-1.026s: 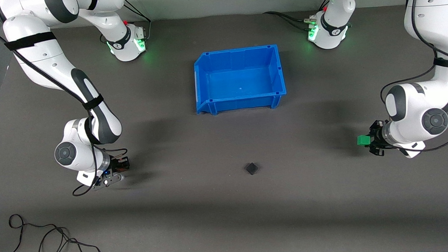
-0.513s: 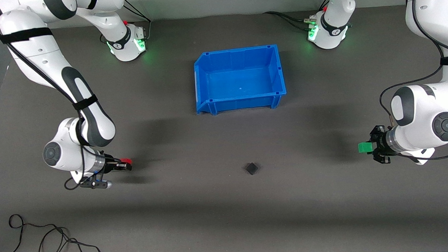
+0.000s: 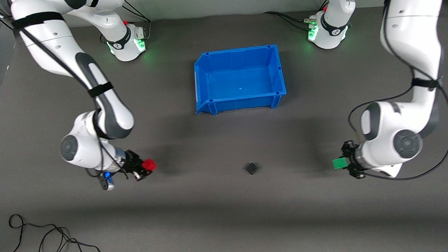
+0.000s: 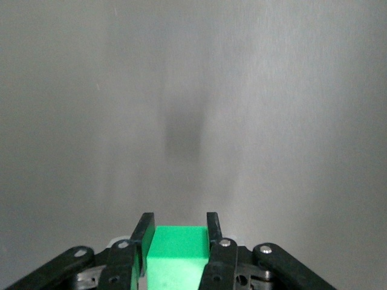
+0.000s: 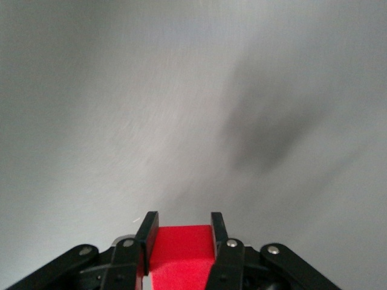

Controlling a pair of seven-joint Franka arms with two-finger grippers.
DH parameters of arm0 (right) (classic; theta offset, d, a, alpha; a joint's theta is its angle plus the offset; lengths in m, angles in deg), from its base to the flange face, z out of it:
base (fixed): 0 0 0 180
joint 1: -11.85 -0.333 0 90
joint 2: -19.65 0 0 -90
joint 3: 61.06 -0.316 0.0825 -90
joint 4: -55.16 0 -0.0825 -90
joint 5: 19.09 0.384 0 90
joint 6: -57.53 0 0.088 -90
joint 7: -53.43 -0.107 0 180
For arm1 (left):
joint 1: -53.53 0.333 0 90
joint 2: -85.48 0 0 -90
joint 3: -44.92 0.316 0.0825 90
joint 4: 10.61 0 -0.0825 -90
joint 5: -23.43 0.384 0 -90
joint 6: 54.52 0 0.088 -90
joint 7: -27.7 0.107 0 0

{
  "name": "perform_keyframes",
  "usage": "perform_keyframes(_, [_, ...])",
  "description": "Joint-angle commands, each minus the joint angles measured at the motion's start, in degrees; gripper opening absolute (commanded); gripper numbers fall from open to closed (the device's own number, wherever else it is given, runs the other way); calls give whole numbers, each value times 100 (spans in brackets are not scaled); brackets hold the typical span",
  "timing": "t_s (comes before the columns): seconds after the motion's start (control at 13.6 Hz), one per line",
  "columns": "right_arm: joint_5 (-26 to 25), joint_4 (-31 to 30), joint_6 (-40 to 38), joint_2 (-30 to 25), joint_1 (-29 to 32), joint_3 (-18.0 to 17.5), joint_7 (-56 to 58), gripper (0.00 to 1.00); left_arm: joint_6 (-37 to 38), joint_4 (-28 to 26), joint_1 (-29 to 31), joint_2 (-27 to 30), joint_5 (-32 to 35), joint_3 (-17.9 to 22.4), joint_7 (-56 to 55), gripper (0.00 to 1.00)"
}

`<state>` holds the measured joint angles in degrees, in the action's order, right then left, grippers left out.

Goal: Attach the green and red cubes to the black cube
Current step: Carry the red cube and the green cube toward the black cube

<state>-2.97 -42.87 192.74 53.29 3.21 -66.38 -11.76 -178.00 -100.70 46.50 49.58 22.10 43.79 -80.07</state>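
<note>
- green cube: bright plain green, no markings
- red cube: bright plain red
- black cube: matte black, barely darker than mat
- mat: dark grey, plain
- bin: solid blue
- arms: white shells, dark grey joints, black straps
- bases: green lights

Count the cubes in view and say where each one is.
3. The red cube is gripped in the right end effector, the green cube in the left end effector, and the black cube lies on the mat between them. None appears hidden.
</note>
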Motion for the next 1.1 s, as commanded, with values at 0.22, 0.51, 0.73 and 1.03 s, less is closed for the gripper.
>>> perform_keyframes(0.22, [312,1521,-91,1001,-497,-222,-2680,0,0,729,-1054,-655,-87,87,-410,0])
perform_keyframes(0.51, [207,2023,-38,1547,-1235,-180,-3849,0,-176,747,-1503,-830,-104,69,-630,0])
perform_keyframes(0.73, [23,2331,40,1855,-1569,-162,-4369,0,-526,826,-1688,-1032,-104,69,-953,0])
perform_keyframes(1.03, [-364,2665,102,2215,-1799,-162,-4660,0,-1046,826,-1864,-1288,-122,60,-1710,0])
